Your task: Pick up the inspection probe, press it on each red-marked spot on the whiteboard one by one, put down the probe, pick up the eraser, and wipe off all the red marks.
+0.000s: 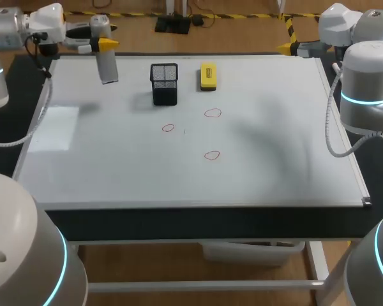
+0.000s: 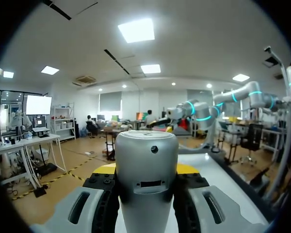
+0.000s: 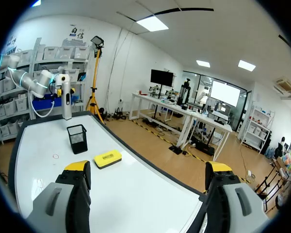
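**Left pincer clamped on the probe, right pincer wide apart**

The left pincer sits in the upper left of the head view, above the far left corner of the whiteboard. It is closed on the inspection probe, a silver cylinder that hangs below the fingers with its lower end over the board. In the left wrist view the probe fills the gap between the two fingers, whose black pads press it from both sides, and yellow tips show just behind it.

The right pincer has its fingers spread far apart with nothing between them. Its arm stands at the upper right of the head view, beside the board's right edge.

Three red marks lie near the middle of the board: one to the left, one up and to the right, and one lower down. A black mesh cup stands upright in the upper middle of the frame, and the yellow eraser lies just to its right, apart from it.
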Robot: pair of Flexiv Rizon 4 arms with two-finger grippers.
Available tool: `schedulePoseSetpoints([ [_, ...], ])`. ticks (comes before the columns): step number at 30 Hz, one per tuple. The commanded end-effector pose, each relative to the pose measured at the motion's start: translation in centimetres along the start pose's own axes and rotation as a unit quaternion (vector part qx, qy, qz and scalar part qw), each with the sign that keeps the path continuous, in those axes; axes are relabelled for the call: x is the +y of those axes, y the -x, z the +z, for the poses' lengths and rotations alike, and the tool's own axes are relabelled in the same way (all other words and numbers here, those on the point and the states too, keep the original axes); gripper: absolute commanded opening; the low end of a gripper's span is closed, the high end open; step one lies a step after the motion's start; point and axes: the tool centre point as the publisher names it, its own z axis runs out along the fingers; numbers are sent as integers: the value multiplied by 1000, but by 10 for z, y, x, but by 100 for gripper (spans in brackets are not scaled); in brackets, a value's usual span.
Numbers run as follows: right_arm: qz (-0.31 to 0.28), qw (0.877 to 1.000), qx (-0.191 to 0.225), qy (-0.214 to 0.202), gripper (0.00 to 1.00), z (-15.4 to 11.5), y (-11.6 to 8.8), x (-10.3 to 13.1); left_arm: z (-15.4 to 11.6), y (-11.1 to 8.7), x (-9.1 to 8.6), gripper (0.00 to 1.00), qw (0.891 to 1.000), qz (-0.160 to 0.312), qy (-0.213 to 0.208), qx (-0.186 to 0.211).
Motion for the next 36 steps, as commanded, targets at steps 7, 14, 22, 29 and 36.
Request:
schedulePoseSetpoints([
  [7,0,1000,1,-1,100,0,0,0,-17,10,8,0,1000,-5,-5,-4],
  [14,0,1000,1,-1,100,0,0,0,-22,13,8,0,1000,-6,-8,-11],
  [22,0,1000,1,-1,100,0,0,0,-23,14,8,0,1000,-5,-7,-11],
  [29,0,1000,1,-1,100,0,0,0,-23,14,8,0,1000,-5,-7,-11],
  [36,-11,999,36,-26,100,3,9,-12,-23,14,8,0,1000,-5,-7,-11],
])
